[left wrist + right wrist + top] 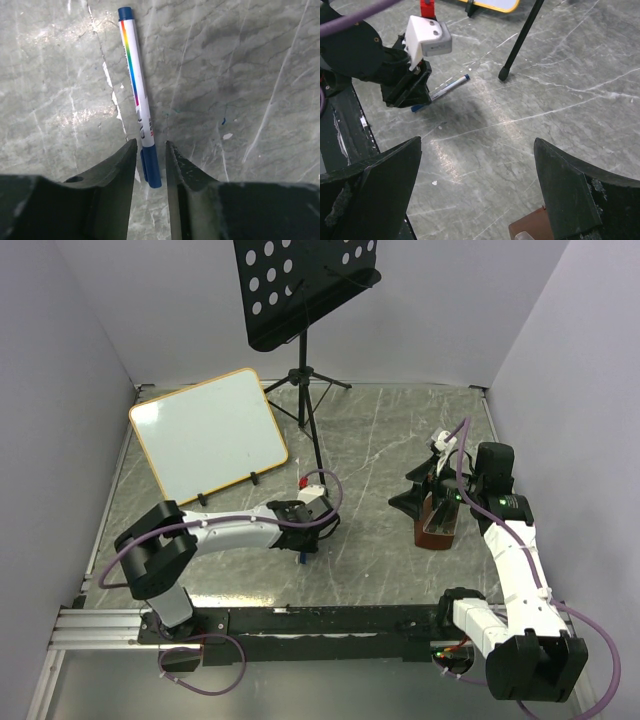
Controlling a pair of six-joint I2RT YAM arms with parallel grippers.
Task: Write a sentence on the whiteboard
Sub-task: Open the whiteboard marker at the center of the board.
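Observation:
The whiteboard (208, 433), white with a thin orange frame, leans on small feet at the back left; its face is blank and no sentence shows on it. A white marker (137, 90) with a rainbow stripe and a blue cap lies flat on the grey table. My left gripper (151, 145) is down over the marker's capped end, one finger on each side with narrow gaps still showing. From the right wrist view I see that marker (449, 86) sticking out from the left gripper (407, 87). My right gripper (477, 145) hangs wide open over bare table, holding nothing.
A black perforated music stand (305, 285) rises at the back, its tripod leg (520, 42) ending near the marker. A brown holder (438, 525) sits under the right arm. A small red item (305, 481) is the cable plug on the left gripper's camera.

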